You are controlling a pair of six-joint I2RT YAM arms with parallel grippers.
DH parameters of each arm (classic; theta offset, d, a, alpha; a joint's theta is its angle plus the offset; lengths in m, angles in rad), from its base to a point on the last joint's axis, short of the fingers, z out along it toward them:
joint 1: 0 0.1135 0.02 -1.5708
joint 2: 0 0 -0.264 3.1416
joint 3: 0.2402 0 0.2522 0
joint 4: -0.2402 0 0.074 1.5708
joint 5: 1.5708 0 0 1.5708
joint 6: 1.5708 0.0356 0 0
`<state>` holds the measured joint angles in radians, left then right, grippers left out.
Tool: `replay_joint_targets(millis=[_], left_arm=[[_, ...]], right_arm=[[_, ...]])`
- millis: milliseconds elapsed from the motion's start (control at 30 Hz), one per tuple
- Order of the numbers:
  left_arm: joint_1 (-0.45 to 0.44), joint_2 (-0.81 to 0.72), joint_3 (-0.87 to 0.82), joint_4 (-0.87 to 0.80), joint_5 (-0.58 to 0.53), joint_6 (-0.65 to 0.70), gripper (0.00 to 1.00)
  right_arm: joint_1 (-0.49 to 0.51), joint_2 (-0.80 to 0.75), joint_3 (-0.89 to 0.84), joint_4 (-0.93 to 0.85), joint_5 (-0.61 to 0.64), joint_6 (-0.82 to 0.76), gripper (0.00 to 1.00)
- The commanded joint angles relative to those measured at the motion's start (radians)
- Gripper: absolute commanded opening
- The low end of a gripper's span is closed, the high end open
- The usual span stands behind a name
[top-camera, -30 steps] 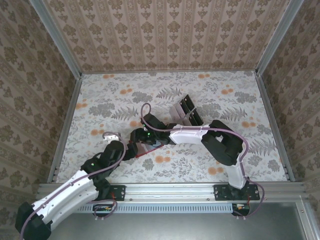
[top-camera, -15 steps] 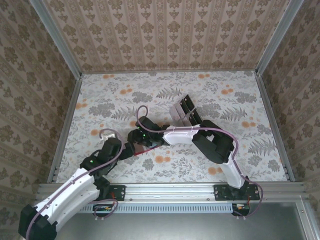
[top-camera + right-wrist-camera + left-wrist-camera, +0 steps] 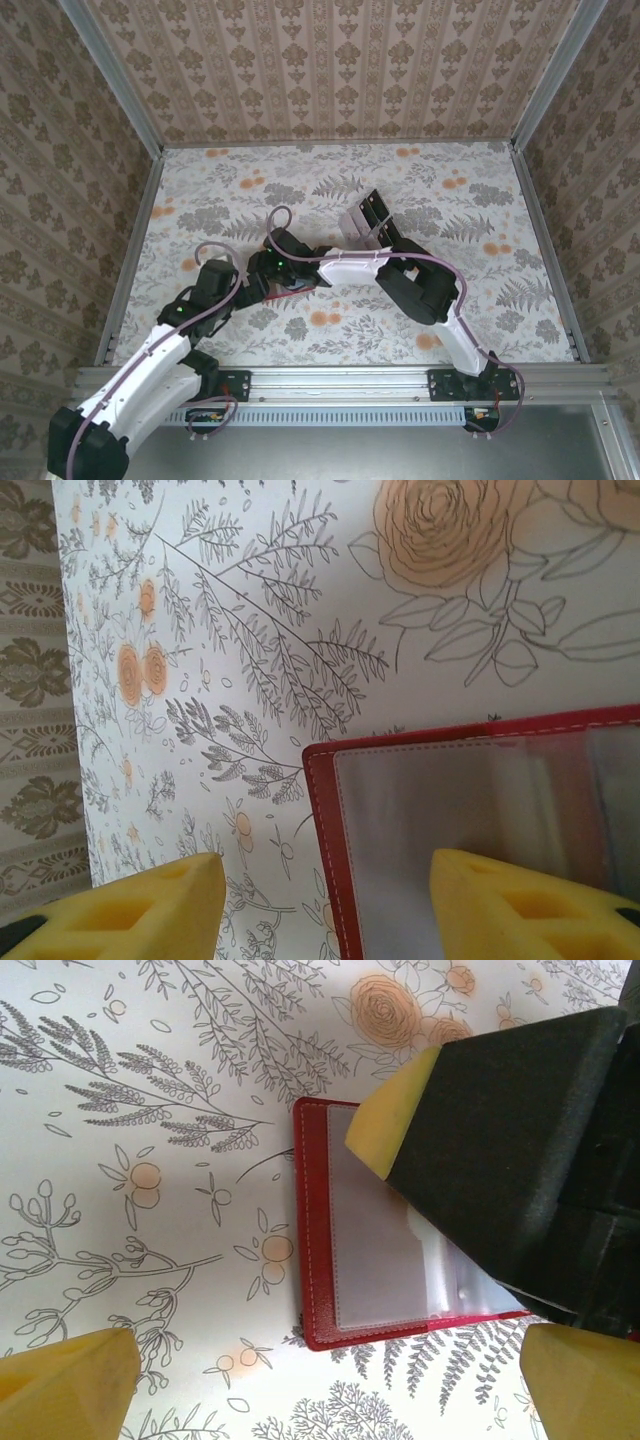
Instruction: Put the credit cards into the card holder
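Top view, near to far: L arm enters from 7 o'clock and R arm from 5 o'clock. Both reach to a spot just off centre of the floral bench (image 3: 200,200).

L end effector (image 3: 325,1360) is released. Its yellow fingertips (image 3: 70,1385) are spread wide above the bench, gripping nothing, w/ the card holder (image 3: 318,1260) just ahead btwn them.

The card holder is a red wallet lying open & flat, clear plastic pockets facing up. It sits approx. 8 o'clock from bench centre, close in.

R end effector (image 3: 325,890) is also released, jaws part-spread w/ nothing clamped btwn. One yellow pad (image 3: 530,910) is over a clear pocket; the other is over bare bench beside the wallet's edge.

A pale shape shows behind the plastic; can't tell if it's a card.

Farther back, btwn 1 & 2 o'clock from the wallet, is a clear tray (image 3: 368,222) w/ dark rectangles.
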<state>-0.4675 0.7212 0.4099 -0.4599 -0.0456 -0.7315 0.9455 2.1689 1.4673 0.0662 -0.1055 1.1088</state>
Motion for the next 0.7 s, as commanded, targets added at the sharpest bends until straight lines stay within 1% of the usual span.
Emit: replay_joint_targets(millis=[0,133,300,367,500,667], left_arm=[[0.046,0.017,0.039,0.031,0.038,0.044,1.0],[0.087,0.073,0.05,0.081,0.085,0.068,1.0],[0.115,0.177,0.059,0.161,0.128,0.071,1.0],[0.115,0.211,0.079,0.164,0.129,0.083,1.0],[0.121,0.253,0.132,0.119,0.107,0.132,1.0],[0.17,0.289,0.175,0.094,0.124,0.17,1.0]], right_arm=[[-0.032,-0.163,-0.008,-0.056,-0.016,-0.098,0.59],[-0.093,-0.283,-0.046,-0.185,-0.018,-0.195,0.59],[-0.212,-0.399,-0.081,-0.403,-0.019,-0.326,0.58],[-0.255,-0.435,-0.082,-0.497,0.016,-0.399,0.58],[-0.315,-0.475,-0.076,-0.664,0.128,-0.557,0.57],[-0.333,-0.473,-0.076,-0.771,0.233,-0.665,0.54]])
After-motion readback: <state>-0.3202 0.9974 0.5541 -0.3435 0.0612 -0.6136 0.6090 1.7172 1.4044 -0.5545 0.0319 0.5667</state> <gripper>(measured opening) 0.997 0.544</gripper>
